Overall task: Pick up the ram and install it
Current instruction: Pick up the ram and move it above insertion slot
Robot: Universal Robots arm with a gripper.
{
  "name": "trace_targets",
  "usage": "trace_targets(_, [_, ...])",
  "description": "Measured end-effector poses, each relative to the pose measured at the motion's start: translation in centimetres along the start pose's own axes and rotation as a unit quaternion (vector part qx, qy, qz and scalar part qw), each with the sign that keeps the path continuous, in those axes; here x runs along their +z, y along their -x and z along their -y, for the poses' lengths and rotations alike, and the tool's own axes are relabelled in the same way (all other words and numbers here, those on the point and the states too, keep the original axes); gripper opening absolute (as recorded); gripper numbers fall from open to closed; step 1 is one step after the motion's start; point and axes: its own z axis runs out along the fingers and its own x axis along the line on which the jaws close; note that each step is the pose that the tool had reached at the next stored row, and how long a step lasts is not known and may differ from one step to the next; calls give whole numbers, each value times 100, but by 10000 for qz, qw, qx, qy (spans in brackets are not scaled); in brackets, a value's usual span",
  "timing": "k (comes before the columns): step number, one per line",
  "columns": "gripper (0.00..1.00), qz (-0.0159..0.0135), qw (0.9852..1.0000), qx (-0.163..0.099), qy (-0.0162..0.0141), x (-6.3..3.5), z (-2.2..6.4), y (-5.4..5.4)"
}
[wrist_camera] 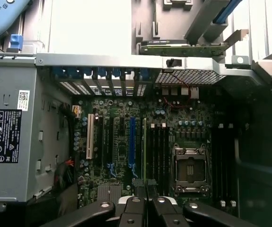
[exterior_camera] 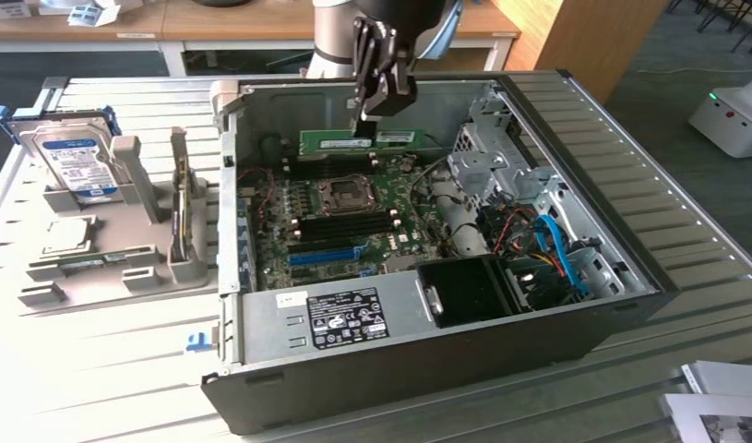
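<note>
Currently my hand (exterior_camera: 368,122) is clenched on the ram (exterior_camera: 332,139), above the memory slots (wrist_camera: 160,151) (inside the open case (exterior_camera: 412,323)); any tilt or offset could jam it half-seated.

The ram (exterior_camera: 394,138) is a thin, narrow green board with pale labels on its face. It is held level on its long edge, with the gripper (exterior_camera: 367,127) clamped on its upper edge near the middle. It hangs inside the open case (exterior_camera: 412,332), toward the far wall, over the black slots (exterior_camera: 332,168); in the wrist view it shows edge-on as a thin green line alongside those slots.
</note>
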Motion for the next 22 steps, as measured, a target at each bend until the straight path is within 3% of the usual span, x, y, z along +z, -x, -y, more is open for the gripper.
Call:
trace_targets(8, [12, -1, 10000, -6, 1, -8, 66, 23])
trace_targets(22, [12, -1, 10000, -7, 0, -5, 89, 239])
